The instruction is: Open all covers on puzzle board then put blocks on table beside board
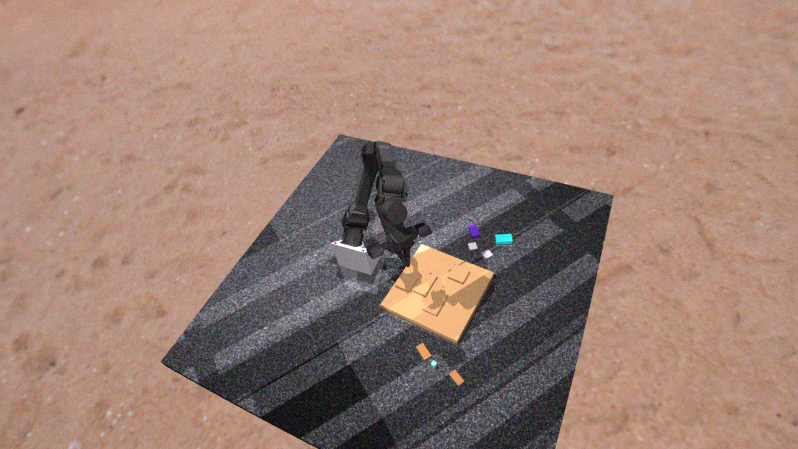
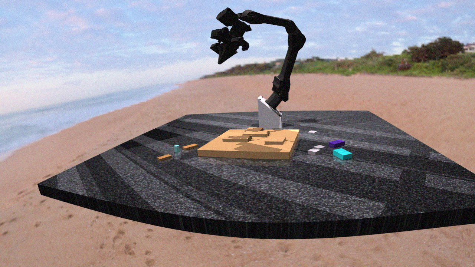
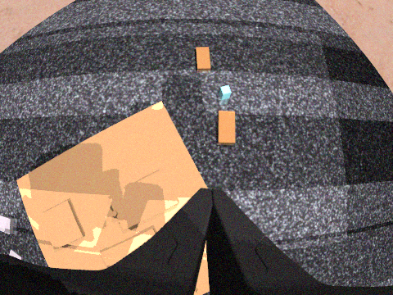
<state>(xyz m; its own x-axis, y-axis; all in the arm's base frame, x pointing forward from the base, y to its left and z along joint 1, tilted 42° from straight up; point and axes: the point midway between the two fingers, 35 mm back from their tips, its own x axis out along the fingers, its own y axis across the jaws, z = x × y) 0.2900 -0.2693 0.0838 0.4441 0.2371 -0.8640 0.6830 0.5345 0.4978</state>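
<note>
The tan puzzle board [image 1: 446, 322] [image 2: 232, 151] [image 3: 147, 137] lies in the middle of the dark table. Flat tan covers [image 1: 458, 273] [image 2: 275, 141] lie on top of it, partly in the arm's shadow; I cannot tell how each one stands. My gripper [image 1: 406, 260] [image 2: 220, 61] [image 3: 209, 199] is shut and empty, high in the air above the board's edge nearest the base. A purple block [image 1: 473, 229] [image 2: 336, 143], a cyan block [image 1: 504, 239] [image 2: 341, 154] and small grey blocks [image 1: 487, 254] [image 2: 313, 151] lie on the table on one side of the board. Two orange blocks [image 1: 423, 351] [image 2: 190, 146] [image 3: 226, 127] and a small cyan cube [image 1: 433, 363] [image 2: 176, 148] [image 3: 225, 93] lie on the other side.
The arm's grey base [image 1: 356, 259] [image 2: 269, 116] stands just behind the board. One more small white block [image 2: 312, 131] lies near the board's back corner. The table [image 1: 290, 335] [image 2: 232, 199] is a dark speckled slab on sand.
</note>
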